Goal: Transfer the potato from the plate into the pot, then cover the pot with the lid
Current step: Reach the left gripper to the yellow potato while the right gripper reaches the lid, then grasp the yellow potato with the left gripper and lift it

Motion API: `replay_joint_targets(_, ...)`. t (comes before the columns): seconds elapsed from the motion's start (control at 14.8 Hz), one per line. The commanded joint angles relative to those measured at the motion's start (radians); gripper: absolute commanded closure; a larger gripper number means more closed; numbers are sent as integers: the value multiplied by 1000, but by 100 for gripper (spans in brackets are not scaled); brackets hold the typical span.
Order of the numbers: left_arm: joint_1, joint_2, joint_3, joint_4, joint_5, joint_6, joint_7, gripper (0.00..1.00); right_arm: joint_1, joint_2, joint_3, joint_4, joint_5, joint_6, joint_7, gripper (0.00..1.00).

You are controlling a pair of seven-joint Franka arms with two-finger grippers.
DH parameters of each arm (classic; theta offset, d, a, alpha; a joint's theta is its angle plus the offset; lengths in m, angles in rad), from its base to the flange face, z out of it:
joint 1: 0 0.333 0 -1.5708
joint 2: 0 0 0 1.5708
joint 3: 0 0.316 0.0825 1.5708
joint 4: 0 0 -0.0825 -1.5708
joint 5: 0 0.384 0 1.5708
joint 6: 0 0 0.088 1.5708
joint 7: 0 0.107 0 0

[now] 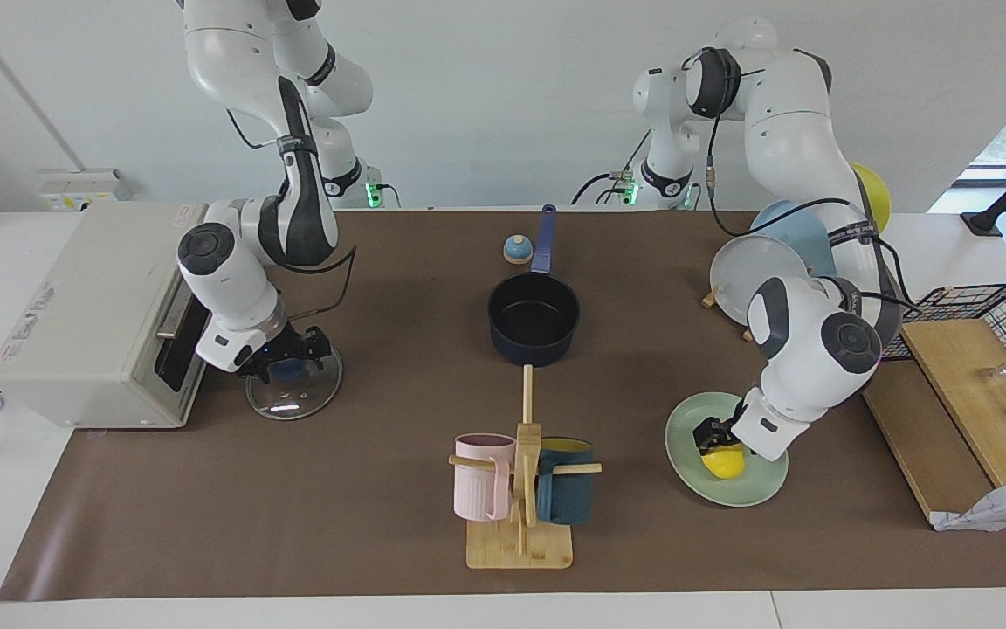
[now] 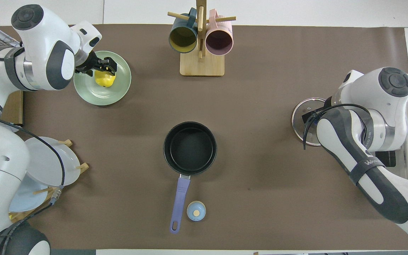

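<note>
Nothing done yet, judging by how things lie: pot [image 1: 534, 319] empty, mid-table, handle pointing toward the robots, small bell [image 1: 516, 250] beside the handle

Plate rack [image 2: 44, 166] at the left arm's end, not involved

Lid [image 1: 294, 384] flat on the mat at the right arm's end, in front of the toaster oven [image 1: 88, 314], about level with the pot. Right gripper [image 1: 286, 356] is down at the blue knob, fingers spread to either side of it. I can't see contact, and the lid is not lifted

Farther out: potato [image 2: 105, 78] sits on the green plate [image 2: 119, 92] at the left arm's end. Left gripper [image 2: 103, 68] is down on the potato, fingers around its top, part closed. Can't tell whether it has a real grip, since the potato rests on the plate

Mug stand [image 2: 201, 63] farthest out, in line with the pot, irrelevant

Left to do, as I read it: secure and lift potato, carry to pot, drop in; then right arm clamps knob, lifts lid, sets it on the pot. Both arms look staged for their halves, so call it the start of step one
</note>
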Motion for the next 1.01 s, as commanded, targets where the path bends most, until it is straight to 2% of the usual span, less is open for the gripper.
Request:
replay_joint_targets(0.0,-25,-39,17,-63,24,23,-16,100,-27,-23,4,-30,14,11,-75,7)
replay_joint_targets(0.2,-29,-46,15,-48,24,0,-18,100,-26,-24,4,-30,14,5,-73,18)
replay_joint_targets(0.34,-26,-84,11,-7,4,-78,-31,100,-24,-26,4,-30,14,3,-68,25)
replay_joint_targets(0.47,-27,-200,11,-19,-43,-104,-70,100,-19,-26,4,-30,14,0,-59,34)
replay_joint_targets(0.67,-96,-361,6,-68,-53,-256,-238,100,-15,-26,6,-27,14,-9,-54,65)
replay_joint_targets(0.74,-152,-433,8,-132,-53,-283,-336,100,-15,-26,6,-16,14,-26,-54,72)
replay_joint_targets(0.81,-212,-510,8,-237,-53,-266,-411,100,-13,-26,6,1,14,-50,-53,75)
replay_joint_targets(0.94,-318,-620,8,-415,-53,-177,-522,100,-6,-26,12,71,19,-134,-30,75)
